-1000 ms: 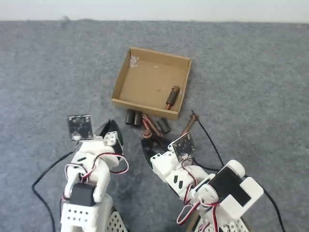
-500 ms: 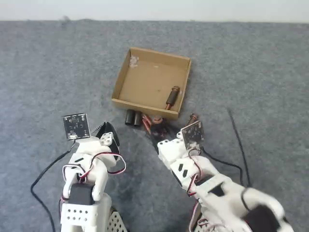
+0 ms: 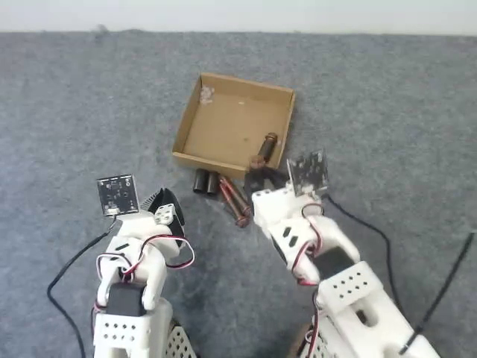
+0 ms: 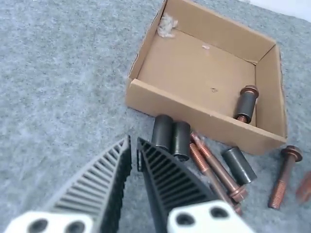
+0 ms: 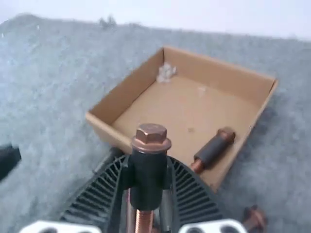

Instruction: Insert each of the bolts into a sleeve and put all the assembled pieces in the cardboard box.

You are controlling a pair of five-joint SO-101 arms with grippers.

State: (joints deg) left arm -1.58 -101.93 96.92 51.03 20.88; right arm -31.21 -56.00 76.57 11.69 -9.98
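High view: right gripper (image 3: pixel 257 177) sits just at near wall of cardboard box (image 3: pixel 216 164), clenched on a bolt-in-sleeve (image 3: pixel 257 162), copper head up. Finished piece (image 3: pixel 266 149) lies inside box along a side wall. Outside near wall: 2 loose sleeves (image 3: pixel 206 181), short black cylinders, touching each other. 2 loose bolts (image 3: pixel 232 200) lie next to them, long, coppery, threaded. Left gripper (image 3: pixel 168 205) is near the sleeves, over grey fuzzy carpet (image 3: pixel 387 112).

Left wrist view: left gripper (image 4: pixel 132 141) closed up on nothing, only a slit between ribbed black fingers. Loose sleeves (image 4: pixel 170 133) just beyond tips, by box wall (image 4: pixel 194 114). Loose bolts (image 4: pixel 214 167) next to them. Third sleeve (image 4: pixel 239 165) beside those, w/ a lone bolt (image 4: pixel 282 177) farther off. Finished piece (image 4: pixel 245 103) in box corner.

Right wrist view: right gripper (image 5: pixel 147 170) grasps bolt-in-sleeve (image 5: pixel 151 138) by its black sleeve, upright, hex flange head on top, thread below. Box (image 5: pixel 109 121), plain brown card, shallow, lies just beyond, w/ finished piece (image 5: pixel 213 148) on its floor.
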